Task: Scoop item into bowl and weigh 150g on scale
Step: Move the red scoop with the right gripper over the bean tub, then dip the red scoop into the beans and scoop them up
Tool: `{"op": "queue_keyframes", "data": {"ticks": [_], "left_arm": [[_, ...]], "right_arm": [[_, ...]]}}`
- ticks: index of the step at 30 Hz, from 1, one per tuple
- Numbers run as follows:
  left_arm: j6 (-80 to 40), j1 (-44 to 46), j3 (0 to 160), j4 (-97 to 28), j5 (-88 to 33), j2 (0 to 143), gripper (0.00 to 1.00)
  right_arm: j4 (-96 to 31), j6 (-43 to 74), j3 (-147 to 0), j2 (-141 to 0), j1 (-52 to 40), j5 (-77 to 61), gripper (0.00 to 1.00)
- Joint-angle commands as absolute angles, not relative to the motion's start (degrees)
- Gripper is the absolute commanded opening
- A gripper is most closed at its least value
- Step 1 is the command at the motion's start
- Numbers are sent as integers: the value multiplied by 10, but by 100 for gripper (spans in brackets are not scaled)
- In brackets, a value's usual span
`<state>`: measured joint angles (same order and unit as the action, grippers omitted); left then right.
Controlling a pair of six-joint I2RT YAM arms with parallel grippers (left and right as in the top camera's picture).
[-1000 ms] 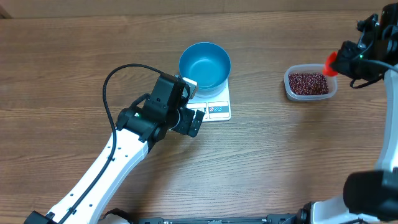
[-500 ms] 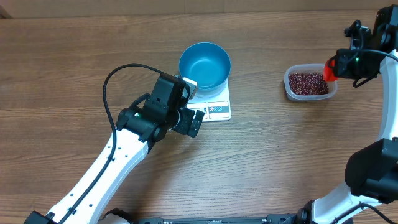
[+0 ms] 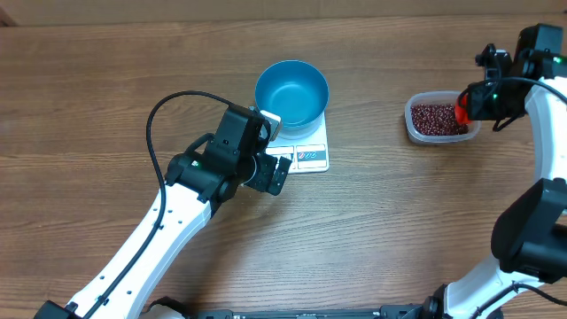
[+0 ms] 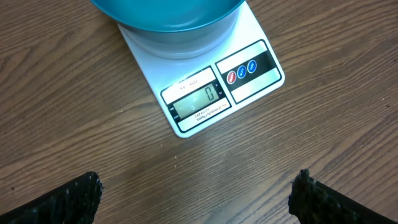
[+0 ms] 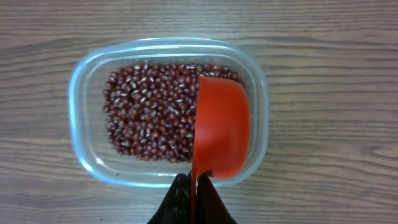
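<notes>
left arm [image 3: 146, 237]: white link, black joints | cable [image 3: 149, 133]: black loop | left gripper [image 4: 196, 196]: black fingers [image 4: 68, 202]

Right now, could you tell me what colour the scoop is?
The scoop is red-orange, shown best in the right wrist view.

The bowl [image 3: 292, 92] is plain bright blue. The scale [image 4: 205, 71] is white, with a grey-green display [image 4: 200, 103] and a black patch [image 4: 249, 65] bearing one red and two blue dots. The beans [image 5: 146, 118] are maroon flecked with pale marks, their tub [image 5: 78, 124] is clear, the scoop [image 5: 222, 127] is orange-red, and the desk [image 3: 399, 221] is brown wood grain.
</notes>
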<state>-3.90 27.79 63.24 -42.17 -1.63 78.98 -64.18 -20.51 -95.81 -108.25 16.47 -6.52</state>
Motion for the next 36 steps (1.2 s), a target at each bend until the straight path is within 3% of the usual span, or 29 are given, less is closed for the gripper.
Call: {"op": "queue_keyframes", "data": {"ticks": [1, 36], "left_arm": [[-25, 283, 630, -421, -15, 791, 99], [-26, 283, 630, -421, -15, 790, 100]], "right_arm": [[-631, -211, -945, -1096, 166, -55, 4], [-615, -209, -945, -1123, 166, -45, 4]]}}
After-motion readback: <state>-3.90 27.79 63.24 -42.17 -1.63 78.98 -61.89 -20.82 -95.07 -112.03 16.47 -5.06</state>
